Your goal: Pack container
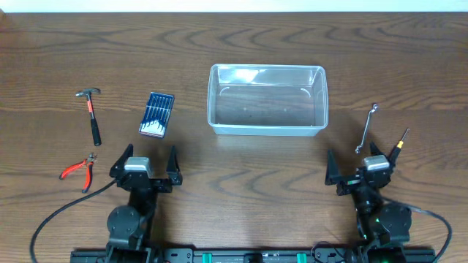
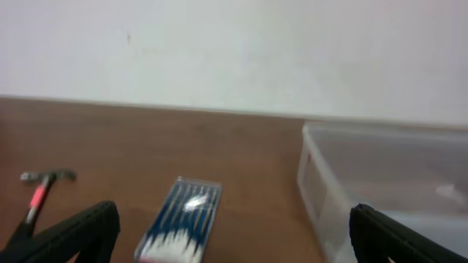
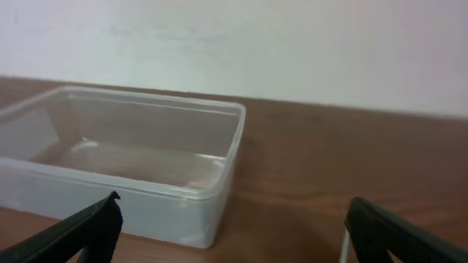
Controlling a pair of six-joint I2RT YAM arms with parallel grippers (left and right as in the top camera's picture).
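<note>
I have the container (image 1: 267, 67) at the middle of the surface (image 1: 234, 33), toward the far edge, with its long sides running left to right. It is a clear plastic rectangle with rounded corners and a thick rim, and the wood grain shows through its floor. The left claw (image 1: 147, 161) is well above the surface with its jaws spread wide and nothing between them. The right claw (image 1: 357, 164) mirrors it on the other side, also wide and holding nothing. A broad band of bare brown wood runs between the two claws and the container's near wall, which gives me room to move in from either side. On the left, a flat blue case (image 1: 156, 115) of slim tools lies just ahead of the left claw, apart from the container's left wall. Farther left is a hammer (image 1: 92, 115) with a metal head and a black and red handle. A pair of pliers (image 1: 79, 169) with red grips lies nearer the front edge. On the right, a thin bent metal wrench (image 1: 365, 128) lies ahead of the right claw, close to the container's right corner. A screwdriver (image 1: 399, 143) with a dark and yellow handle lies just beside that claw's outer finger, and I cannot tell whether they touch. A plain white wall (image 3: 234, 44) rises behind the far edge.
</note>
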